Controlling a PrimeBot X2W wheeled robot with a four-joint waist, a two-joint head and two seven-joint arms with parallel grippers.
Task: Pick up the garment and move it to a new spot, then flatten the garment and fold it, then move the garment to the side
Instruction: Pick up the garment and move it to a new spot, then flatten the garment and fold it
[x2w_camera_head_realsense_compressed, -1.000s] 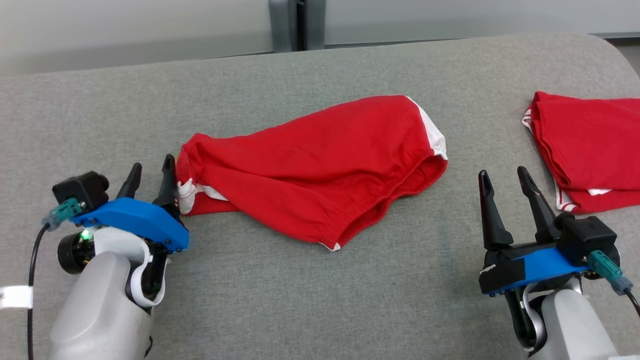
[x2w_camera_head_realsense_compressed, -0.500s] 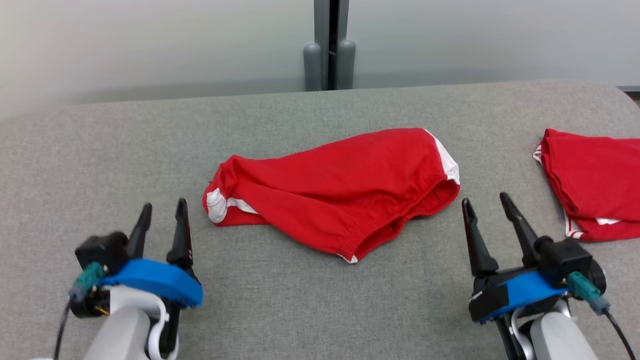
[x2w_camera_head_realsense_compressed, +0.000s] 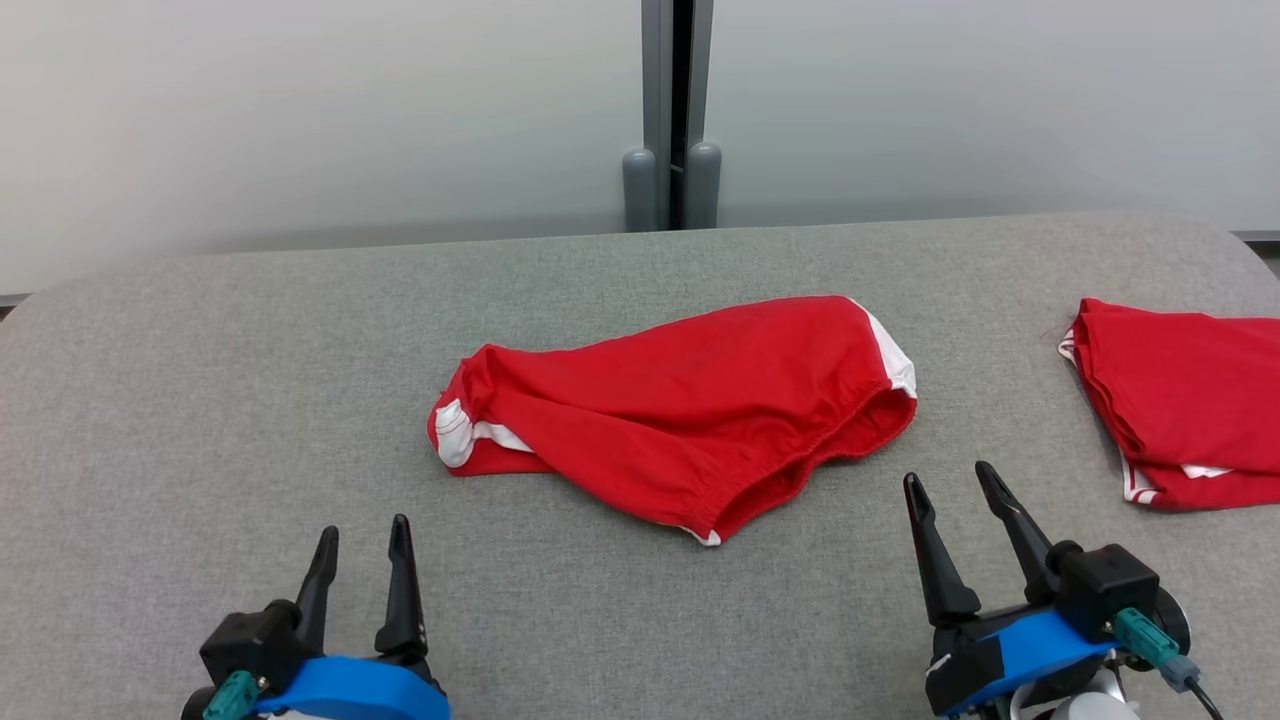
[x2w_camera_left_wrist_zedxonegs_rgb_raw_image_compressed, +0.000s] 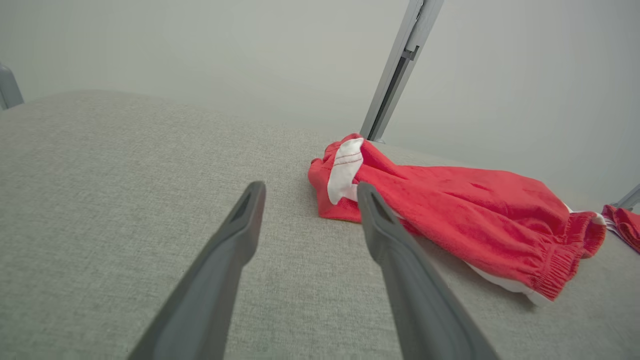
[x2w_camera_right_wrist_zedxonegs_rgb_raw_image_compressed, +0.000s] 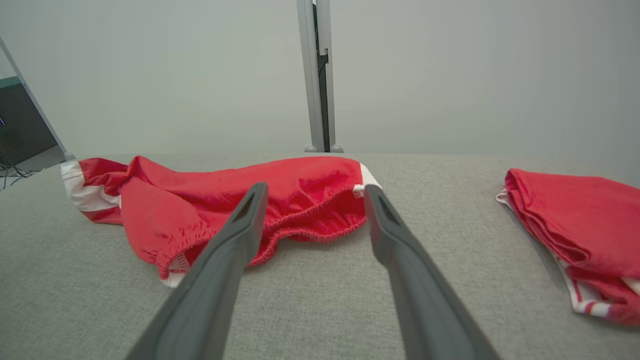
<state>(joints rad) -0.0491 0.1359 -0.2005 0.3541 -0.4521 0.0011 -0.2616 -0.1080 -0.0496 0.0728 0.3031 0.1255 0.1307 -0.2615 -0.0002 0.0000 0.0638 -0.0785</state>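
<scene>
While hovering at the near edge of grey fabric table (x2w_camera_head_realsense_compressed: 200, 350), holds nothing in left gripper (x2w_camera_head_realsense_compressed: 364, 526) or right gripper (x2w_camera_head_realsense_compressed: 948, 474), fingers of each spread wide, tips clear of cloth. Finds red garment (x2w_camera_head_realsense_compressed: 680, 410) lying rumpled and unfolded at mid-table, between and beyond the two grippers, elastic waistband (x2w_camera_head_realsense_compressed: 800, 470) gaping toward right gripper, white-trimmed leg end (x2w_camera_head_realsense_compressed: 455, 435) toward left. Notes second red garment (x2w_camera_head_realsense_compressed: 1180, 390), folded, at table's right edge, well apart from the first; pale wall (x2w_camera_head_realsense_compressed: 300, 120) and grey post (x2w_camera_head_realsense_compressed: 672, 100) behind.
</scene>
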